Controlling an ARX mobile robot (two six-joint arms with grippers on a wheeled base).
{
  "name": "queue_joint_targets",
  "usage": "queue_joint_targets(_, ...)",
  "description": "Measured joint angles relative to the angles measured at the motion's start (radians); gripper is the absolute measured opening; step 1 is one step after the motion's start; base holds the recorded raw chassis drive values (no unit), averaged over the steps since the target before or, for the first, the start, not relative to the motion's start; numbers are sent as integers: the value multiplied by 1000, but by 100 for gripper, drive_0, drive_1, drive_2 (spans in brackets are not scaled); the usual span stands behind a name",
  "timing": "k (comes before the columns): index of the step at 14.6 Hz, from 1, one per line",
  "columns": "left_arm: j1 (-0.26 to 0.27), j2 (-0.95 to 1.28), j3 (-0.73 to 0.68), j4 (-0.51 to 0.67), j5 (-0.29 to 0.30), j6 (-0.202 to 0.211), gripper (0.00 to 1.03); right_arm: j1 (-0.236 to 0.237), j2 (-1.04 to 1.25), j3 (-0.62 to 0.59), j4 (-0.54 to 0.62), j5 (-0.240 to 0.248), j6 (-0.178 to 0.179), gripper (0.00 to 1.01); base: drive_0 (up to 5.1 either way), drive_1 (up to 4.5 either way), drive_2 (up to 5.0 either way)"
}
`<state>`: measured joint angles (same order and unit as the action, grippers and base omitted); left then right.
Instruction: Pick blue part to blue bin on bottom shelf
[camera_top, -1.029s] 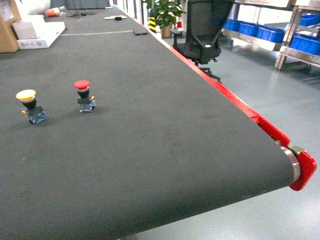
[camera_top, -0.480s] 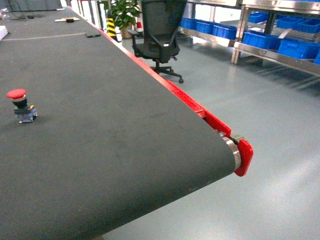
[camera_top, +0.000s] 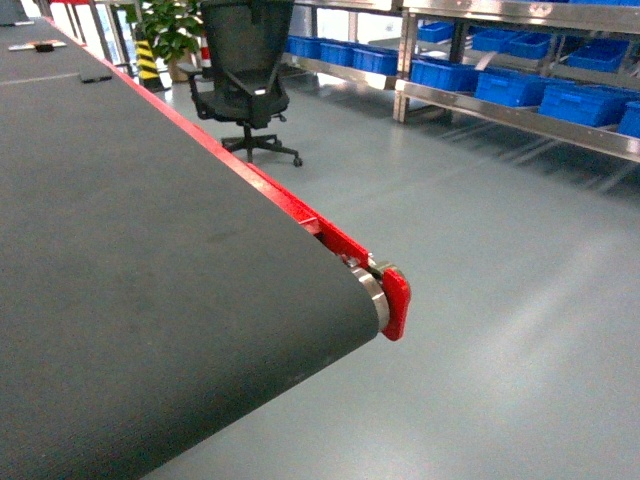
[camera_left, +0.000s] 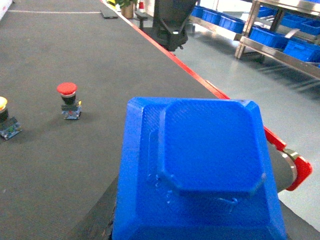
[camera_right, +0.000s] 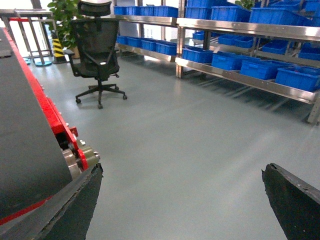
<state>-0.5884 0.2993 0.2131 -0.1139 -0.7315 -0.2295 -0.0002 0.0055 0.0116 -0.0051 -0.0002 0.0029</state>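
Head view has swung right: buttons gone from frame, belt (camera_top: 150, 280) end and rack (camera_top: 520, 115) nearer centre. Left gripper clamps blue part (camera_left: 200, 165); right gripper (camera_right: 180, 200) jaws wide apart, empty

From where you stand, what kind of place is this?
Probably a factory or warehouse floor: a long dark conveyor belt with a red side rail, stainless-steel racks holding blue plastic bins, and a smooth grey-green painted floor. The black office chair suggests a workstation nearby.
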Motion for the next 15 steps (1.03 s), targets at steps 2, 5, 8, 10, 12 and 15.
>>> queue_joint_targets(2, 0, 0, 0, 0, 0, 0, 43, 0, 0, 0, 0, 0, 0, 98, -164, -164, -164)
queue_joint_targets(5, 0, 0, 0, 0, 0, 0, 43, 0, 0, 0, 0, 0, 0, 98, -159, -159, -159)
queue_joint_targets(8, 0, 0, 0, 0, 0, 0, 43, 0, 0, 0, 0, 0, 0, 98, -154, -154, -154)
queue_joint_targets(10, 0, 0, 0, 0, 0, 0, 43, 0, 0, 0, 0, 0, 0, 98, -163, -163, -163)
queue_joint_targets(12, 0, 0, 0, 0, 0, 0, 43, 0, 0, 0, 0, 0, 0, 98, -162, -162, -162)
queue_joint_targets(15, 0, 0, 0, 0, 0, 0, 43, 0, 0, 0, 0, 0, 0, 98, -161, -161, -161)
